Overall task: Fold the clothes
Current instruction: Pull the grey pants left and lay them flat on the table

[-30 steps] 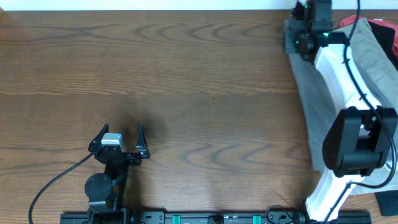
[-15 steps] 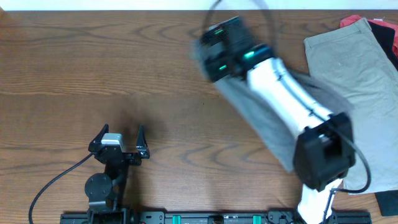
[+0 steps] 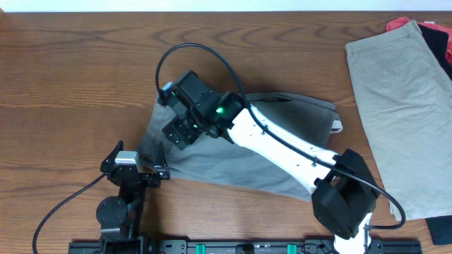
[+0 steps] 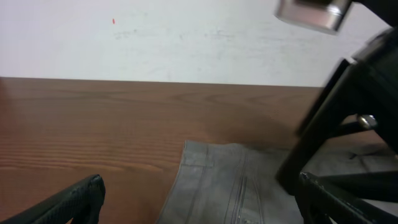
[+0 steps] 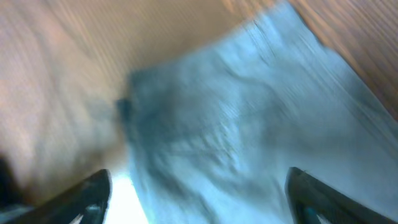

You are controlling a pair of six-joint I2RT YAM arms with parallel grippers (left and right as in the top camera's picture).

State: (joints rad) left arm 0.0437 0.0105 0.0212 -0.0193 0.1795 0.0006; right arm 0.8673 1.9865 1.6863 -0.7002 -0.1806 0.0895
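Grey shorts (image 3: 212,166) lie spread across the middle of the table, their seamed edge reaching toward my left gripper (image 3: 138,149). That gripper rests open near the front left, with the cloth edge (image 4: 230,186) just ahead of its fingers (image 4: 74,199). My right gripper (image 3: 173,130) hovers over the left end of the grey shorts, jaws wide apart and holding nothing. The right wrist view is blurred and shows grey fabric (image 5: 249,112) below the spread fingers (image 5: 317,193). Khaki shorts (image 3: 395,106) lie flat at the right, with red (image 3: 401,25) and black (image 3: 441,42) pieces behind them.
The white right arm (image 3: 282,144) stretches diagonally over the grey shorts from its base at the front right. Its black wrist (image 4: 348,112) fills the right side of the left wrist view. A dark item (image 3: 439,229) sits at the front right corner.
The right arm swept from the pile at the far right to the centre-left, dragging the grey shorts along. Its jaws then opened and let the shorts go. The left arm stayed still.
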